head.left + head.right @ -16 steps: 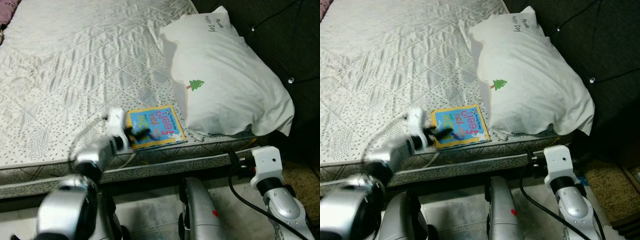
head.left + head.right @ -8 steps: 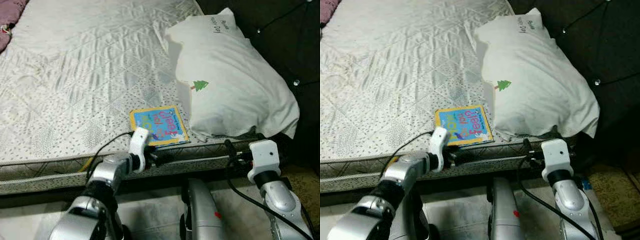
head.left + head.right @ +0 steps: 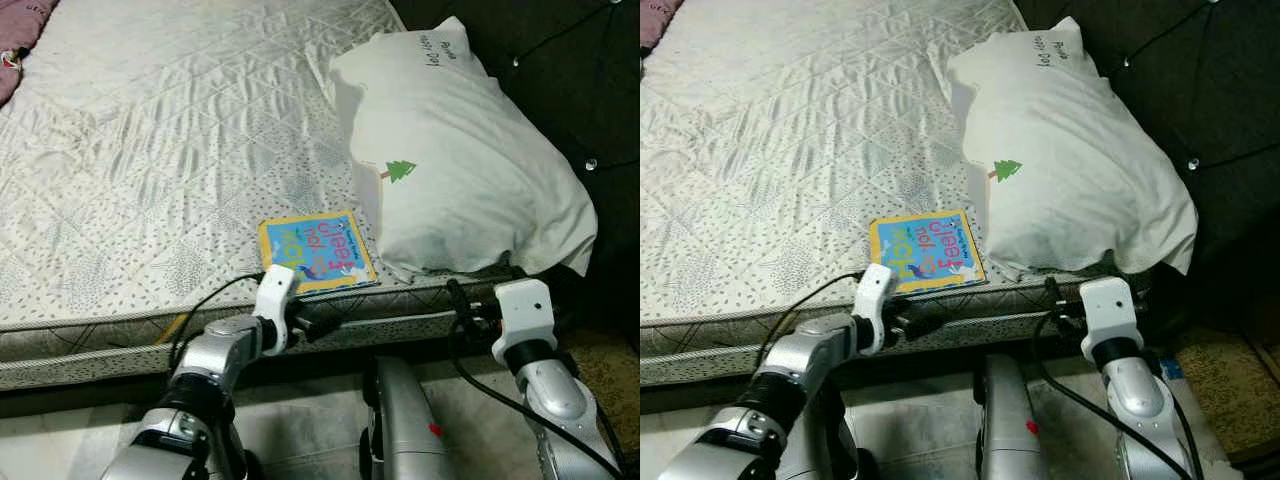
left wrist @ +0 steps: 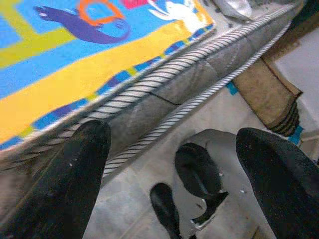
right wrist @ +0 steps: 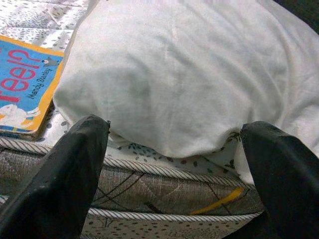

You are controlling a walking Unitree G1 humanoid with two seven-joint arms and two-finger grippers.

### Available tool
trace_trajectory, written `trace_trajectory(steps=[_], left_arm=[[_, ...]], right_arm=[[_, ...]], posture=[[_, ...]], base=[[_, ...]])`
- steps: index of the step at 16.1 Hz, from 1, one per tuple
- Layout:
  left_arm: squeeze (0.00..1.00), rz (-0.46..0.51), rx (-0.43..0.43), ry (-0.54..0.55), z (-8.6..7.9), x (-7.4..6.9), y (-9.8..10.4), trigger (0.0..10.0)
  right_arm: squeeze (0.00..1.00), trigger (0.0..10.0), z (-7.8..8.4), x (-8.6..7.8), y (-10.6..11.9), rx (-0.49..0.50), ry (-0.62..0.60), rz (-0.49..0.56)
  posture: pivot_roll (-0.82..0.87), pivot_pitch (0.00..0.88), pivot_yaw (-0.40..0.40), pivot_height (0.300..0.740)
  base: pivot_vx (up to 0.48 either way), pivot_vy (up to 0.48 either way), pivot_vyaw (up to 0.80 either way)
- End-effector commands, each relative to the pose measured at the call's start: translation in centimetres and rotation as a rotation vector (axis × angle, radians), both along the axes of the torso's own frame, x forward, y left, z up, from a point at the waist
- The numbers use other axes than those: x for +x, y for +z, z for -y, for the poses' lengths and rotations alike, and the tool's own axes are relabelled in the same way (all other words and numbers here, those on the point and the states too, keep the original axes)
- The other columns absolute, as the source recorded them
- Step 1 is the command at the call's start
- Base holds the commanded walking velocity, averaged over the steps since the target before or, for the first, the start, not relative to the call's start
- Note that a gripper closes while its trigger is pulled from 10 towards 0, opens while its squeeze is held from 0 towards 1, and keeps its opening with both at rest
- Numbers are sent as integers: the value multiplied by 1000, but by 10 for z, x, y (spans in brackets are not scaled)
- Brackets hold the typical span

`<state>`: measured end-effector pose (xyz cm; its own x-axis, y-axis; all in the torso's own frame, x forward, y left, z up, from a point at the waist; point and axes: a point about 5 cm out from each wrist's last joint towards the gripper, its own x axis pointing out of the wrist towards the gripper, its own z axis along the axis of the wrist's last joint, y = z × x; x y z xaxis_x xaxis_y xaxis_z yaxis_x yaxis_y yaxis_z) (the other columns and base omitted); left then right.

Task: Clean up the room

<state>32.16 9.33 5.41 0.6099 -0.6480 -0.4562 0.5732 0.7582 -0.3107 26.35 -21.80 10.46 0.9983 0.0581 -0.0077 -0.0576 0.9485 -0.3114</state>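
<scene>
A second ago our left pincer (image 3: 312, 325) lay over the picture book (image 3: 317, 251), its fingers on the cover. It has since drawn back toward 6 o'clock, off the mattress (image 3: 180, 150), and now hangs spread in front of the mattress's side edge, just below the book. The book's cover is now uncovered. Our right pincer (image 5: 174, 164) edged slightly toward 9 o'clock.

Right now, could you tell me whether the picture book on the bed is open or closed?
Closed. The picture book lies flat near the mattress edge, front cover up, beside the pillow.
</scene>
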Motion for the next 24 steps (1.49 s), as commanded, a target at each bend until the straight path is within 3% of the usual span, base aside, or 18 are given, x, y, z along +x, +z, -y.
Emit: trace_trajectory(steps=[1, 4, 5, 7, 12, 13, 14, 19, 24], left_arm=[[824, -9, 20, 23, -6, 0, -3, 10000], [808, 5, 39, 88, -18, 7, -1, 10000], [765, 11, 44, 121, -23, 11, 0, 10000], [565, 23, 45, 144, -25, 14, 3, 10000], [475, 30, 50, 166, -28, 16, 2, 10000], [271, 30, 48, 167, -28, 16, 2, 10000], [0, 32, 47, 164, -26, 16, 1, 10000], [0, 55, 20, 96, -8, 13, 3, 10000], [0, 202, 40, 26, 7, 11, 19, 10000]], right_arm=[[0, 10000, 2, -2, -3, -5, -4, -8], [0, 10000, 2, -2, -4, -5, -7, -8], [0, 10000, 2, -4, -6, -6, -8, -11], [0, 10000, 2, -4, -6, -5, -8, -13], [0, 10000, 1, -3, -6, -4, -7, -10], [0, 10000, 1, -3, -6, -4, -6, -10], [0, 10000, 1, -2, -6, -4, -5, -10], [0, 10000, -1, -1, -6, 0, -4, -8], [0, 10000, -3, 1, -7, 4, 2, -6]], posture=[[-203, 194, -4, 549], [-204, 196, 0, 549], [-204, 196, 1, 549], [-207, 196, 1, 549], [-205, 198, -2, 549], [-205, 198, -2, 549], [-202, 198, -2, 549], [-200, 195, 4, 549], [-190, 184, 7, 549]], base=[[0, 0, 0], [0, 0, 0], [0, 0, 0], [0, 0, 0], [0, 0, 0], [0, 0, 0], [0, 0, 0], [0, 0, 0], [0, 0, 0]])
